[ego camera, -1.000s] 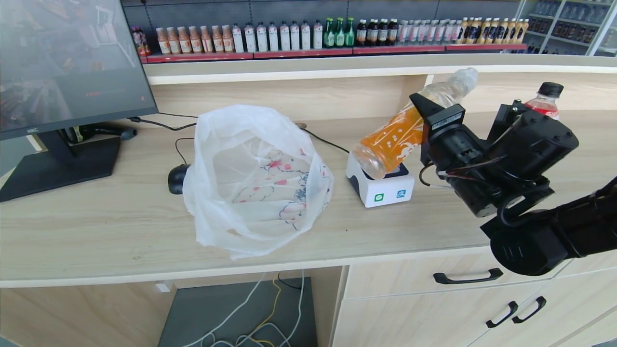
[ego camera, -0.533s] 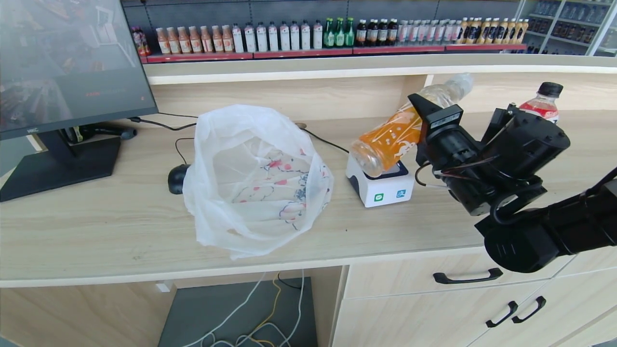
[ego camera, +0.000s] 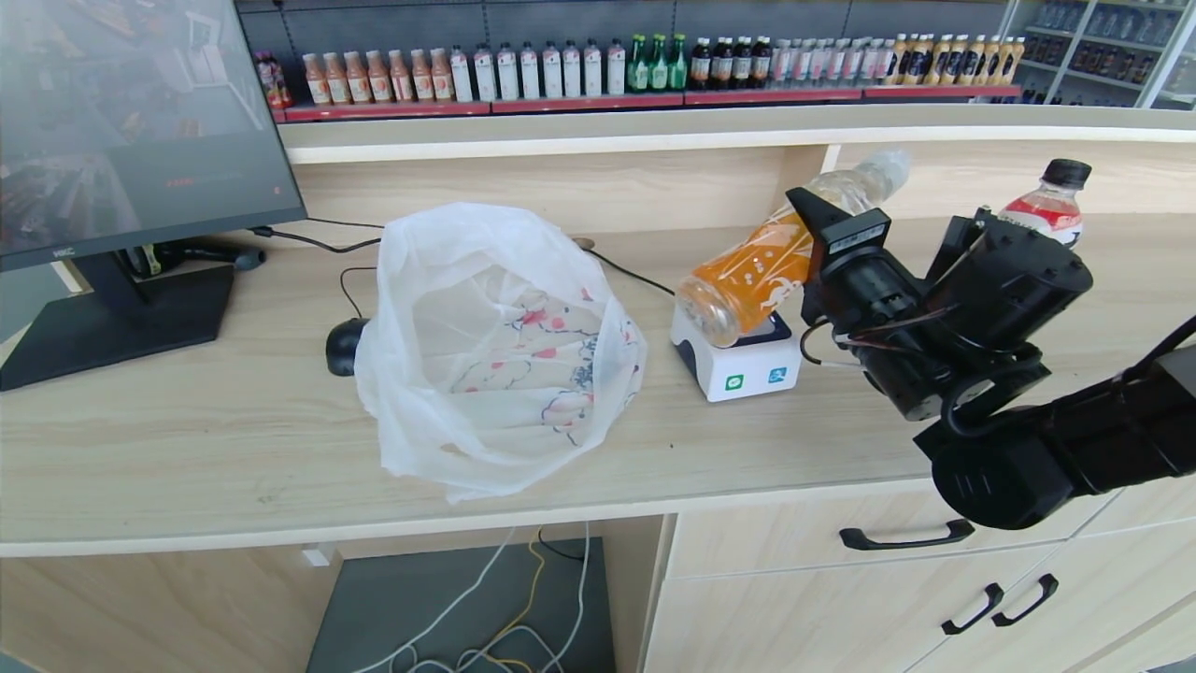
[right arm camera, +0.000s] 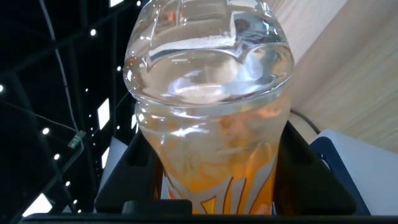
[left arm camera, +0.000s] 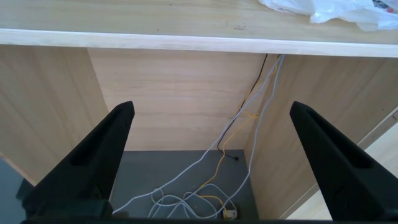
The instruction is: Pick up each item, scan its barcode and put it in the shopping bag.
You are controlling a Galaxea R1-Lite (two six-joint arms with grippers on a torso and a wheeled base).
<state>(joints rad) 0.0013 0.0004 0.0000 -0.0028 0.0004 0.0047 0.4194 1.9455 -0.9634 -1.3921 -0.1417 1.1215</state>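
Between the fingers of my right end effector lies the orange drink bottle, clamped about its middle and held aslant, its lower end just above the white scanner. Over the last second I have drawn the arm a little toward the shopping bag and let the bottle's high end sink, so it lies flatter over the scanner than it did. More of the red-labelled bottle behind my wrist now stands uncovered. I judge the scan is in hand, not finished; the bag, well off to the far side of the scanner from my end effector, has yet to receive this bottle.

From the right wrist I see what the head camera cannot: both fingers pressed against the bottle's sides, clear plastic and orange drink between them, with a corner of the scanner just beyond. The left wrist view gives something else — my left end effector spread wide and holding nothing, below the edge of the tabletop, cables hanging beneath it and a fold of the bag above.
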